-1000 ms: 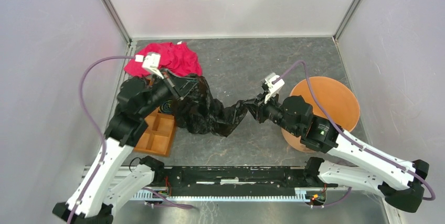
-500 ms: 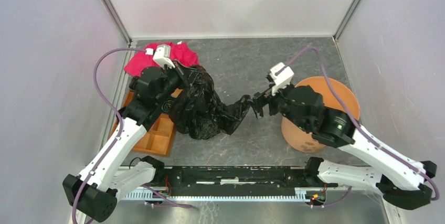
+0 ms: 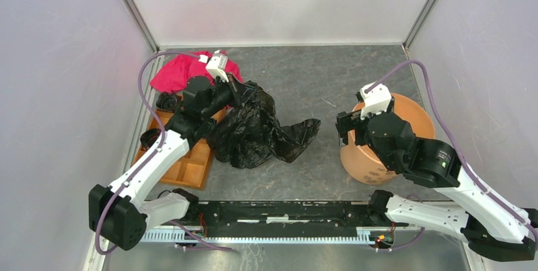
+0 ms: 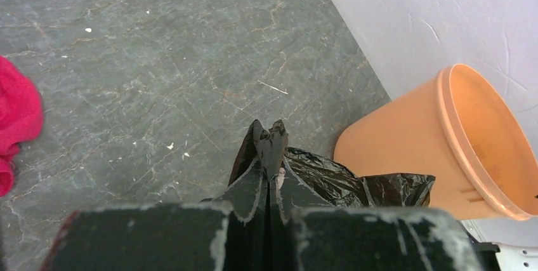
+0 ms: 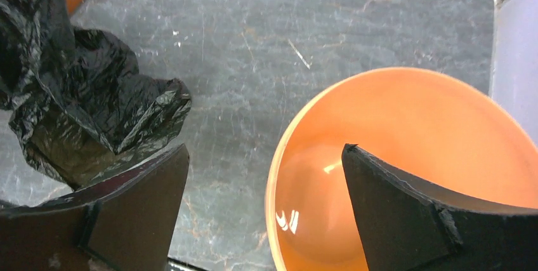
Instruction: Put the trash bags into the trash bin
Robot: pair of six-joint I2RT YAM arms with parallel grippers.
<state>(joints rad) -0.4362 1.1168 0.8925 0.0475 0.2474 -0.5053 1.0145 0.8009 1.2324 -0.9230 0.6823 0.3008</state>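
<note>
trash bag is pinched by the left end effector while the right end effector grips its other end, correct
Not quite. The left end effector is shut on the trash bag, but the right end effector grips nothing. The right wrist view shows its fingers spread open over the rim of the trash bin, with the bag's other end lying free on the table.

White arm links (image 3: 152,163), black joint housings (image 3: 406,147), purple cables (image 3: 140,87) (one per arm), scuffed black fingers (image 5: 133,211).
</note>
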